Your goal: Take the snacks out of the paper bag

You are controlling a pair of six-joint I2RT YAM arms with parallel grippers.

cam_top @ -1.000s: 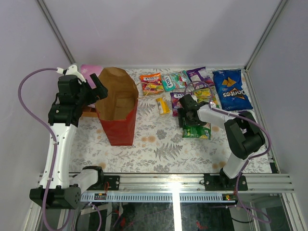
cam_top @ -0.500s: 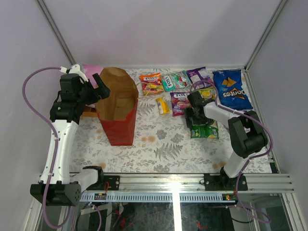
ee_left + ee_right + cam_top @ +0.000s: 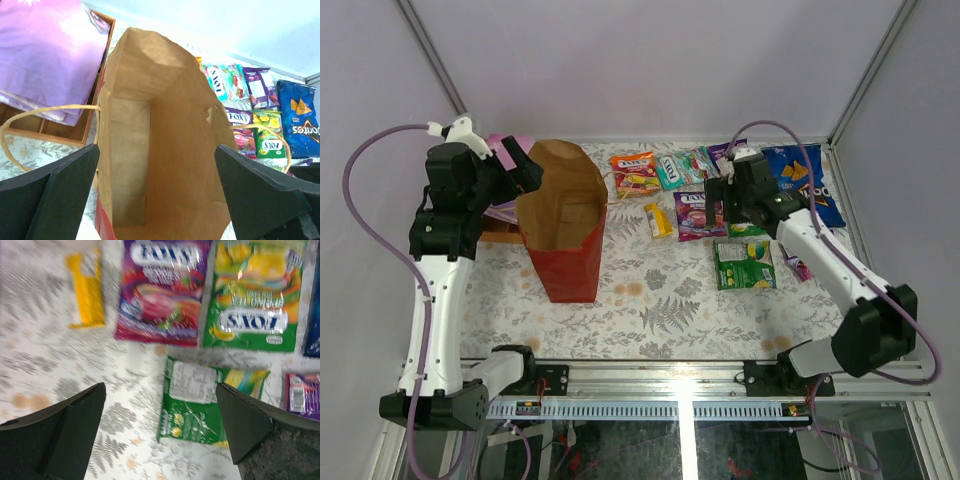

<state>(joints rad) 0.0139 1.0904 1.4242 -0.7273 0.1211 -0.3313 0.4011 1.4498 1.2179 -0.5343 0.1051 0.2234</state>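
The red paper bag (image 3: 563, 250) stands upright and open on the left of the table. In the left wrist view its brown inside (image 3: 170, 150) shows no packet. My left gripper (image 3: 525, 168) is open and empty above the bag's mouth, fingers (image 3: 70, 185) straddling it. Snacks lie on the cloth to the right: a green packet (image 3: 745, 264), a purple packet (image 3: 692, 213), a yellow bar (image 3: 658, 220) and a blue chip bag (image 3: 802, 186). My right gripper (image 3: 719, 204) hangs open and empty over the green packet (image 3: 200, 410).
More packets lie in a row at the back: orange-red (image 3: 635, 172), teal (image 3: 670, 170), purple (image 3: 726, 152). A small purple packet (image 3: 798, 268) lies right of the green one. A pink-purple cloth (image 3: 45, 55) on a wooden box (image 3: 60, 132) stands left of the bag.
My right gripper slid the green packet to the right, let go of it and rose toward the back. My left gripper shifted slightly up over the bag's mouth.
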